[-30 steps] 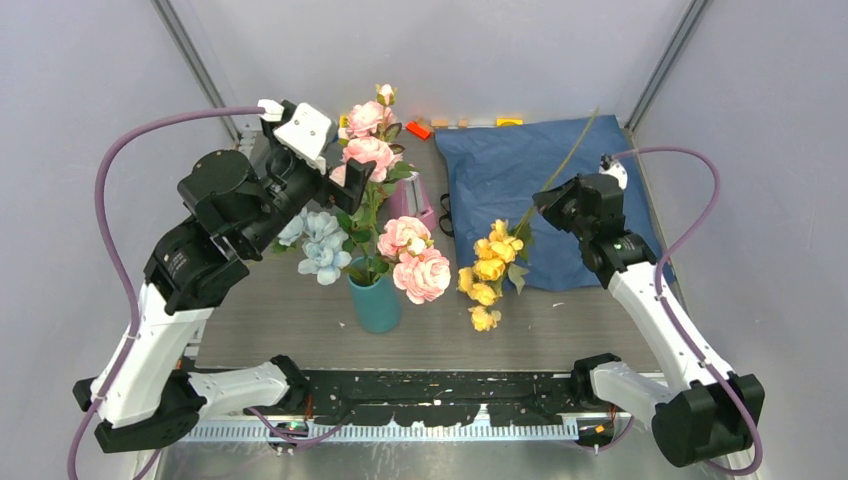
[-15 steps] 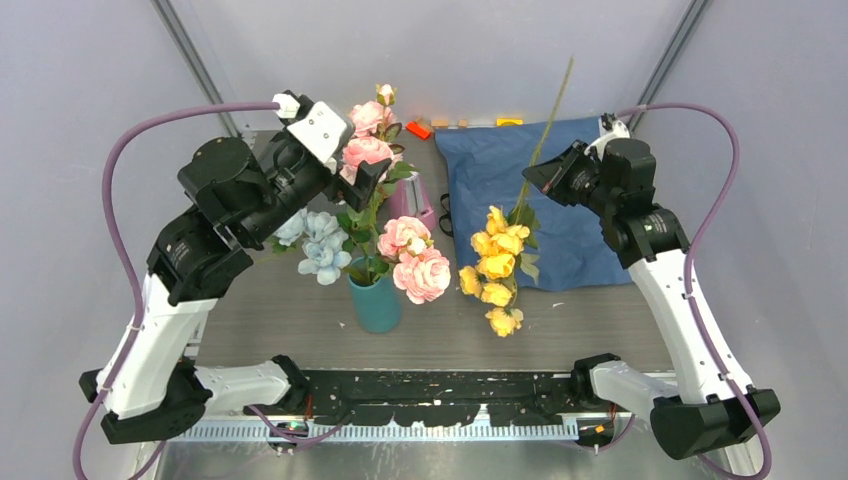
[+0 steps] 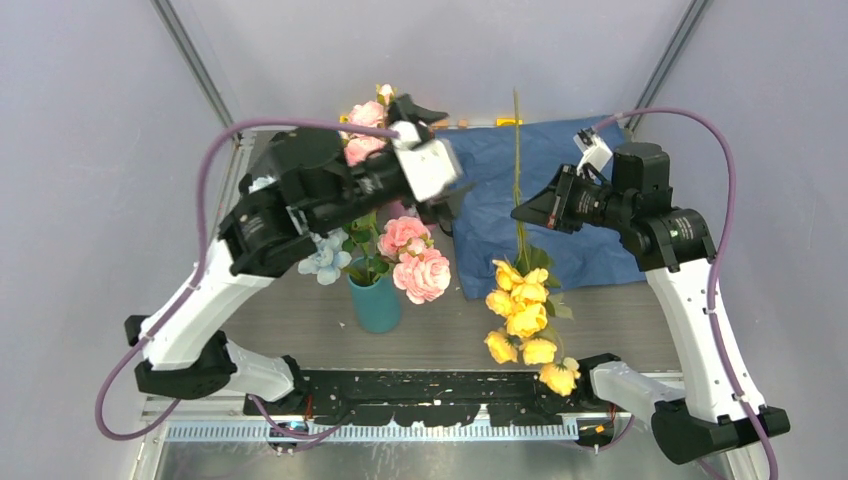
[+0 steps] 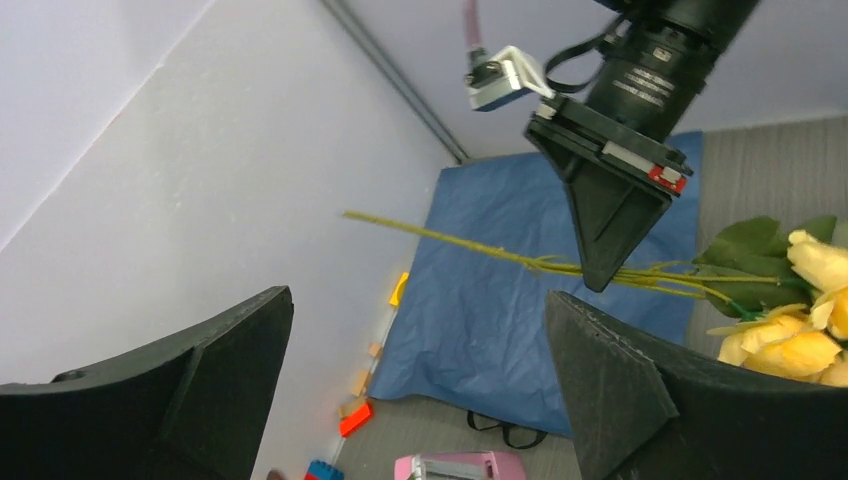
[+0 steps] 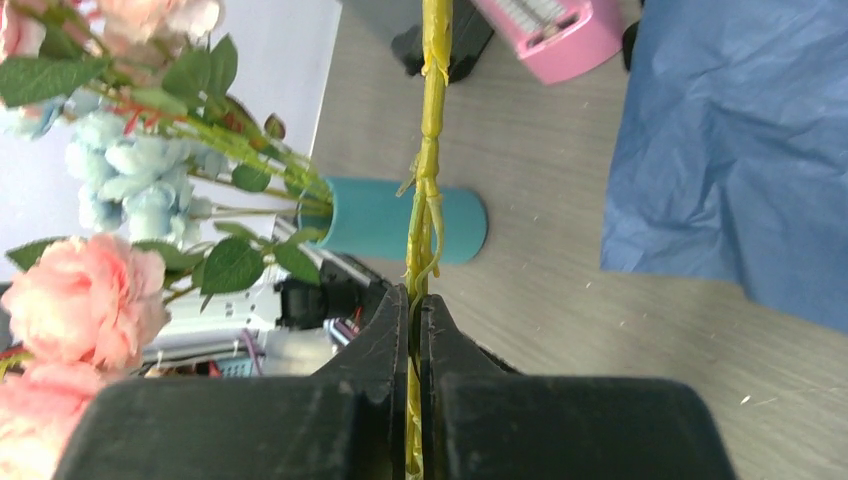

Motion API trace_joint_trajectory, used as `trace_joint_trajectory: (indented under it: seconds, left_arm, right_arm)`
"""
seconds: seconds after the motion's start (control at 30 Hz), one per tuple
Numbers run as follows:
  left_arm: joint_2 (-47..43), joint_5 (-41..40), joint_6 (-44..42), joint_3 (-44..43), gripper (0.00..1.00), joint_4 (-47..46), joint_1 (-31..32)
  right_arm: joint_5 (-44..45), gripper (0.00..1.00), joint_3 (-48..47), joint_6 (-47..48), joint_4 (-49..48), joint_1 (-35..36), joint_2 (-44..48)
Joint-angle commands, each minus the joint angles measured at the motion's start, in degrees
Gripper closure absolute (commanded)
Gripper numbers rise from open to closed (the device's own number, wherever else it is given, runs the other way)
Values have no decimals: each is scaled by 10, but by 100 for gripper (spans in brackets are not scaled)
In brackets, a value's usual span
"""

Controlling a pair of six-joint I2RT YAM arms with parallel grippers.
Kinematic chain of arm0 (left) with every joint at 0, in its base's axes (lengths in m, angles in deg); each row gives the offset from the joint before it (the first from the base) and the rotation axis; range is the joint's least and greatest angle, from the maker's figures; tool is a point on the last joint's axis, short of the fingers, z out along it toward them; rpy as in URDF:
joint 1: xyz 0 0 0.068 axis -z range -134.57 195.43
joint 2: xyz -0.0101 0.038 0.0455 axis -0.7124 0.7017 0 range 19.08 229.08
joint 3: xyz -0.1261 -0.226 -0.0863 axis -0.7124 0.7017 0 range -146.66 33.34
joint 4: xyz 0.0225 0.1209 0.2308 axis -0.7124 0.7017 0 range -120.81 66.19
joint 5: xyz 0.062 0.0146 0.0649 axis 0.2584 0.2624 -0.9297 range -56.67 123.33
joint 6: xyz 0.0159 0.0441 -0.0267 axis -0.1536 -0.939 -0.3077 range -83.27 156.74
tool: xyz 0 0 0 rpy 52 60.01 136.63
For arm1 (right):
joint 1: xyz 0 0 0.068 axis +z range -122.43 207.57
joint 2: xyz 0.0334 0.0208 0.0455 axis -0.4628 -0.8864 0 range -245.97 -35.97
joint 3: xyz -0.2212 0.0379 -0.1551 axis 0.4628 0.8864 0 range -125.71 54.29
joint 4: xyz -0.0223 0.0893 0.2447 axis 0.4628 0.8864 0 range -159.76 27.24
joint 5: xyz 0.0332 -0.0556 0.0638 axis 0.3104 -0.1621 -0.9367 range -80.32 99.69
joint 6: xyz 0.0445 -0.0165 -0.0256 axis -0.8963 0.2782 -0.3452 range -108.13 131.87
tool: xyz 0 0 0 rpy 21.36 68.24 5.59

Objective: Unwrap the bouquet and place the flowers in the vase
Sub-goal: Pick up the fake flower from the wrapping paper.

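The teal vase (image 3: 375,302) (image 5: 400,220) stands mid-table holding pink flowers (image 3: 415,262) (image 5: 80,300) and pale blue flowers (image 3: 322,255) (image 5: 140,170). My right gripper (image 3: 520,213) (image 5: 415,295) is shut on the stem (image 5: 430,150) of the yellow flowers (image 3: 525,312) (image 4: 800,320). The stem stands upright in the air right of the vase, with the blooms hanging down. My left gripper (image 3: 455,150) (image 4: 418,300) is open and empty, above the pink blooms and pointing at the right gripper (image 4: 597,280). The blue paper wrap (image 3: 560,200) (image 4: 480,330) lies flat at the back right.
A pink metronome (image 5: 555,30) (image 4: 465,467) stands behind the vase. A pair of black-handled scissors (image 4: 505,432) lies at the wrap's edge. Small toy bricks (image 3: 418,128) (image 4: 355,418) line the back wall. Grey walls close in on both sides.
The right arm lifted the yellow flowers, turning the stem upright and bringing the blooms nearer. The left arm swung from the left side across over the vase's flowers, jaws still open.
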Motion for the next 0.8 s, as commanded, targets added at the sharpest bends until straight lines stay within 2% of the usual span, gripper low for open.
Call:
trace_joint_trajectory:
  seconds: [0.0, 0.2, 0.3, 0.5, 0.63, 0.77]
  left_arm:
    - [25, 30, -112, 6, 0, 4, 29]
    - [5, 48, -226, 187, 0, -85, 29]
    - [0, 39, -251, 246, 0, -131, 29]
    - [13, 43, -274, 279, 0, -168, 32]
    - [1, 35, -285, 325, 2, -234, 33]
    - [1, 41, -286, 324, 1, -223, 33]
  right_arm:
    - [-94, 100, 2, 8, 50, -3, 26]
    - [-167, 100, 9, -7, 93, -3, 50]
    - [-203, 100, 15, -14, 100, -3, 61]
    - [-241, 100, 20, -10, 116, -3, 59]
    - [-239, 100, 18, 5, 138, -3, 46]
    - [-243, 100, 24, 7, 133, -3, 34]
